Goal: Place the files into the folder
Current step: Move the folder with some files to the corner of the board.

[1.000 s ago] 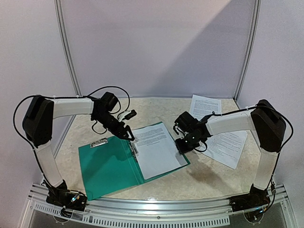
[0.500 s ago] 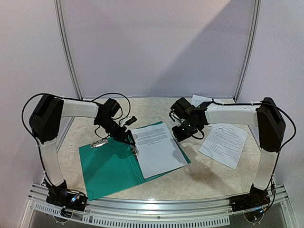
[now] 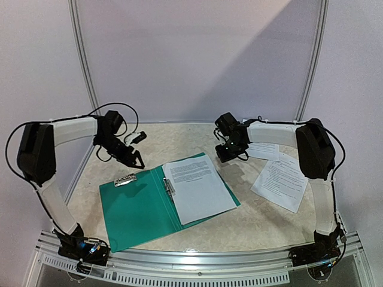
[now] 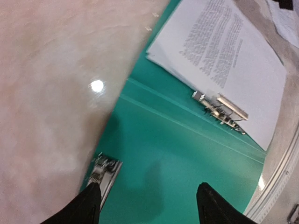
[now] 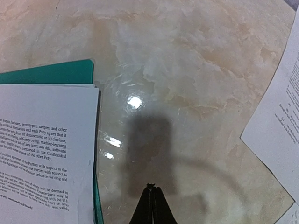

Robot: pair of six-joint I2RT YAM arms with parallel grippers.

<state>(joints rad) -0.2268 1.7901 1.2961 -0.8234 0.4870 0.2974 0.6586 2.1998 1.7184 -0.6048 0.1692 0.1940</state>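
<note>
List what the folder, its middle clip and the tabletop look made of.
The folder looks like plastic: teal, smooth, soft sheen, moulded crease lines. The clip looks metal: bright silvery glints. The tabletop is glossy beige marbling mirroring a lamp; stone or printed laminate, cannot tell.

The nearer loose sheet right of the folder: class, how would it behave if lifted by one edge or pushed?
The sheet looks thin, so it would probably droop when lifted. The table shines, so a push would likely slide it. Lying flat, its edge may resist pinching.
</note>
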